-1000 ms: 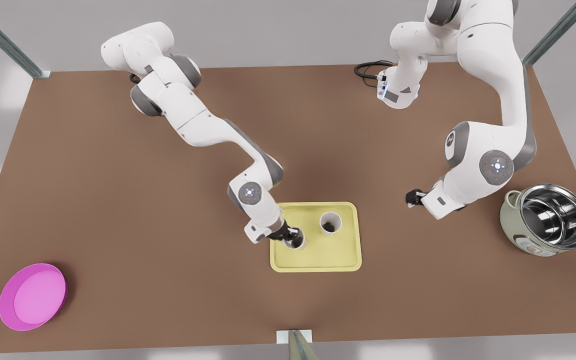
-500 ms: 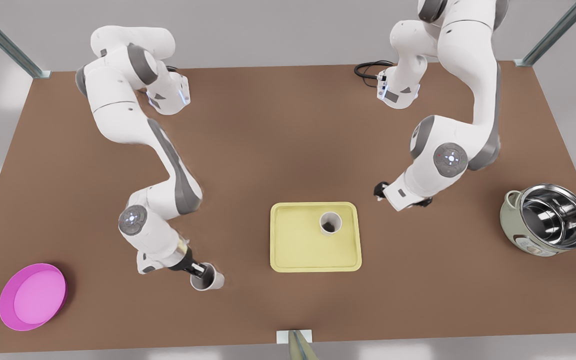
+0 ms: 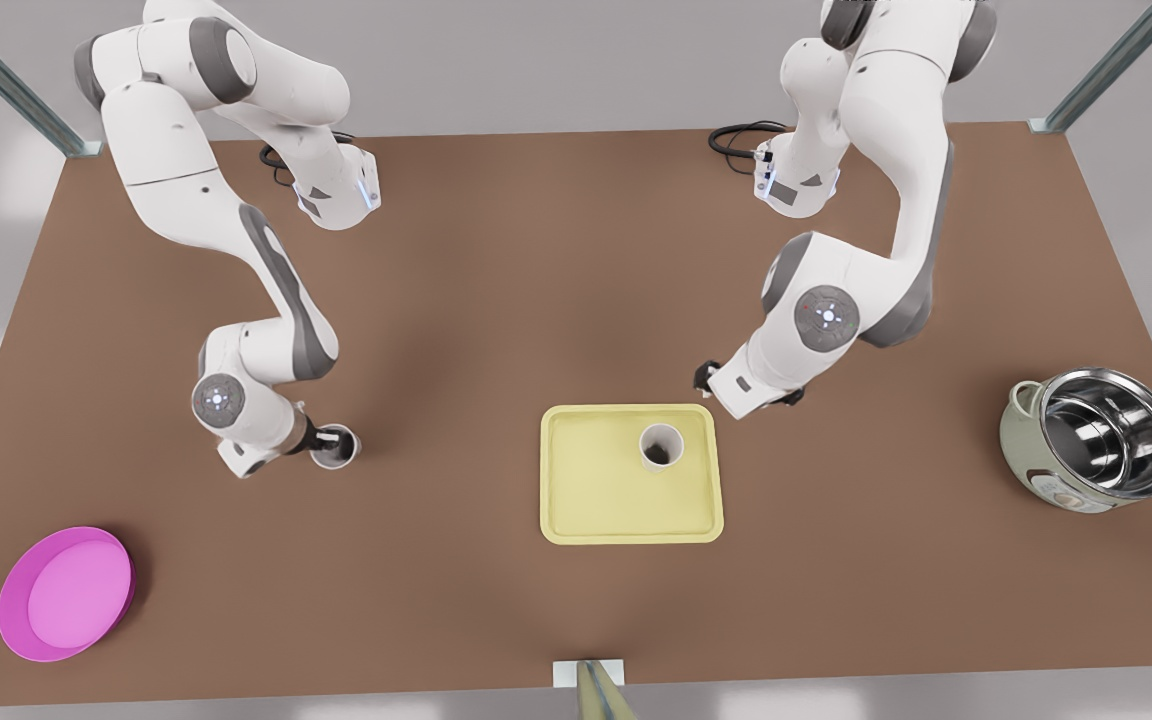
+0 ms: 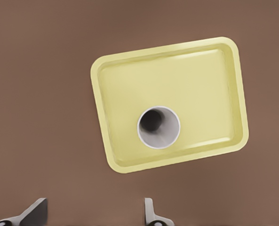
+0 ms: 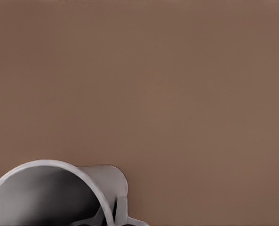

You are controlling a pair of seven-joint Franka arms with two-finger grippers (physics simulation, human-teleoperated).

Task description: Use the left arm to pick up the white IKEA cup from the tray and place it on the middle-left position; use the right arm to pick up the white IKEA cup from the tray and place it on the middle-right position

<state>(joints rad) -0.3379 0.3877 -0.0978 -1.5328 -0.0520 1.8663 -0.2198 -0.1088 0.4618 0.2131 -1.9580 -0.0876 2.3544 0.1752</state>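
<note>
1. Now the left gripper (image 3: pixel 704 375), fingers apart, hangs just beyond the tray's (image 3: pixel 586 500) far corner; the upright cup (image 3: pixel 661 446) stands on the tray, nearest this arm.
2. The right gripper (image 3: pixel 329 441) is clamped on a second cup (image 3: pixel 340 455) over bare table, well apart from the tray toward the front view's left.

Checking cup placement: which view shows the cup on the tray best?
The left wrist view: the cup sits upright inside the tray, its whole rim visible. The front view shows it smaller. The right wrist view shows the other cup, gripped by the right hand.
</note>
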